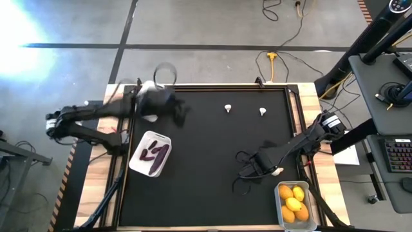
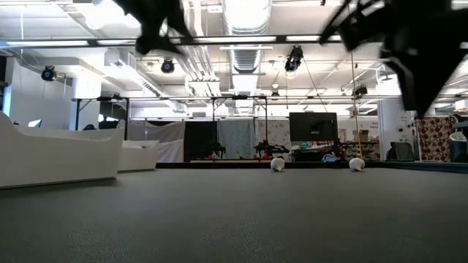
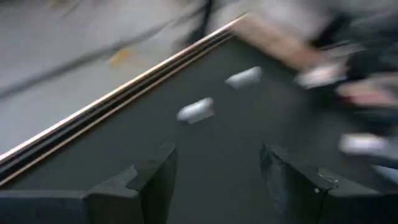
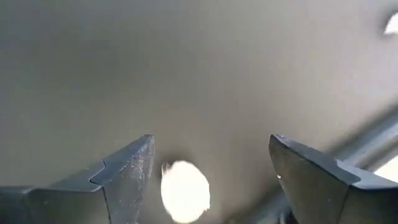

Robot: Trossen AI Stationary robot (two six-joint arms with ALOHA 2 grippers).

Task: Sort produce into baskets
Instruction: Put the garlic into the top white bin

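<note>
High view: two white garlic bulbs are sitting loose on the far part of the black mat, one (image 1: 228, 108) left of the other (image 1: 262, 112), well apart from every basket. A third white piece (image 1: 277, 171) is lying just beside the right gripper (image 1: 248, 171), near the mat's right edge; in the right wrist view it is showing between the spread fingers (image 4: 127, 174), not pinched. The clear basket (image 1: 295, 205) at the near right is holding yellow and orange fruits (image 1: 293, 202). A white basket (image 1: 150, 153) at the left is holding purple eggplants (image 1: 154, 152).

The left gripper (image 1: 182, 116) is moving fast over the far-left mat, jaws spread and empty, both bulbs ahead of it in its wrist view. A white tub (image 1: 149, 90) seems to be sitting under that arm; can't tell its contents.

Step in hand, my read: right arm is going for the nearby bulb. Centre the jaws on it, drop until fingertips are nearly on the mat, close slowly — round piece, likely to roll out sideways. Keep the left arm clear.
</note>
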